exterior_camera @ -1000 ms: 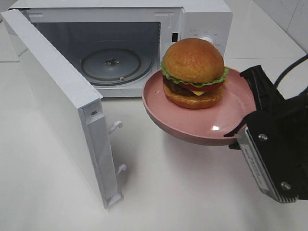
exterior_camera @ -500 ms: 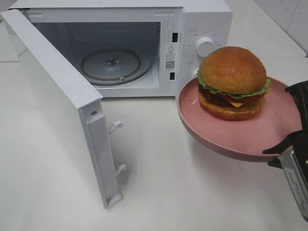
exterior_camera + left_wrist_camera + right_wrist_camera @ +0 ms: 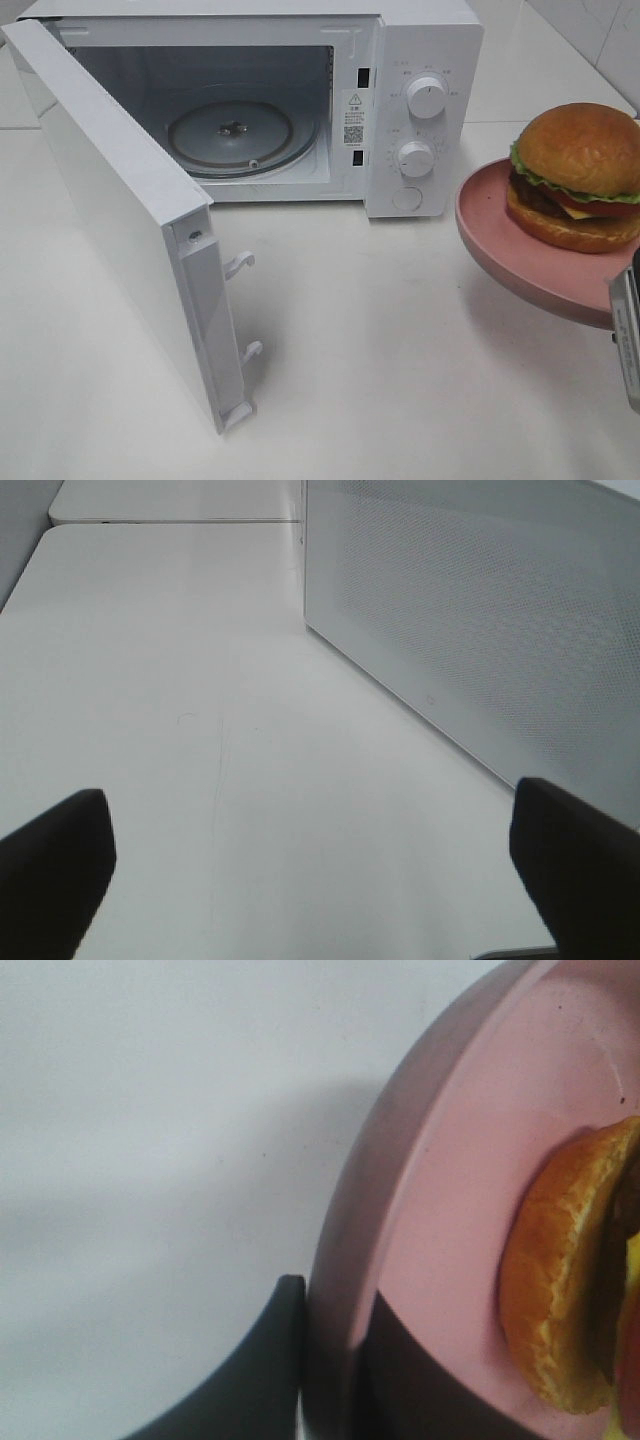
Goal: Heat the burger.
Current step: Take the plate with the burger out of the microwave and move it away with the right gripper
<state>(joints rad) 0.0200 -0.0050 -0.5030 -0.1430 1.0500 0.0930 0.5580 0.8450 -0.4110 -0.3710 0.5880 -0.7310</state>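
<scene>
The burger (image 3: 580,175), with a glossy golden bun, lettuce and a dark patty, rides on a pink plate (image 3: 500,245) held in the air at the far right, beside the microwave's dials. In the right wrist view my right gripper (image 3: 330,1360) is shut on the plate's rim (image 3: 350,1240), one dark finger (image 3: 265,1370) under it, with the burger (image 3: 560,1290) just past it. Only a silver piece of that arm (image 3: 628,330) shows in the exterior view. My left gripper (image 3: 310,870) stands open over bare table, holding nothing.
The white microwave (image 3: 420,40) stands at the back with its door (image 3: 120,220) swung wide open to the front left. Its glass turntable (image 3: 232,135) is bare. The left wrist view shows the perforated door panel (image 3: 480,630) close by.
My right gripper has carried the plate and burger to the right, from in front of the microwave's dial panel to the frame's right edge. The left gripper has not moved.
</scene>
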